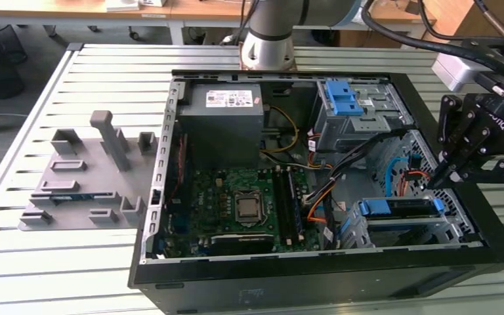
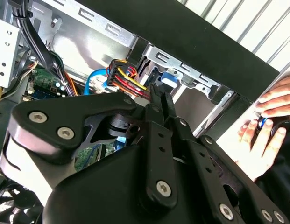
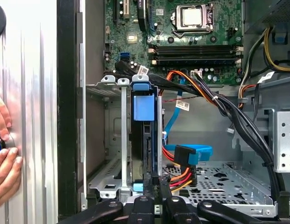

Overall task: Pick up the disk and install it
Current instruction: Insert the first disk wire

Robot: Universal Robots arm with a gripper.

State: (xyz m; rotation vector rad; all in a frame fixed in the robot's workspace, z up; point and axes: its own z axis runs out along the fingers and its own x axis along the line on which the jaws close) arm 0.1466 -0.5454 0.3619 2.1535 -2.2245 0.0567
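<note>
Disk [image 3: 145,135], blue-framed, upright in cage [image 3: 112,135]

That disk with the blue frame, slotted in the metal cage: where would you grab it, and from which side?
Probably by its exposed blue-framed edge, coming in through the case's open side. The disk stands on edge between the walls of the metal cage, so its flat faces are covered.

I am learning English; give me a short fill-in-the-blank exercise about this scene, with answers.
The disk stands in a metal cage, inside a ____ plastic frame.
The end effector hovers at the exterior view's ____ side of the case.
A person's ____ rests on the table beside the case.
Answers: blue; right; hand.
</note>
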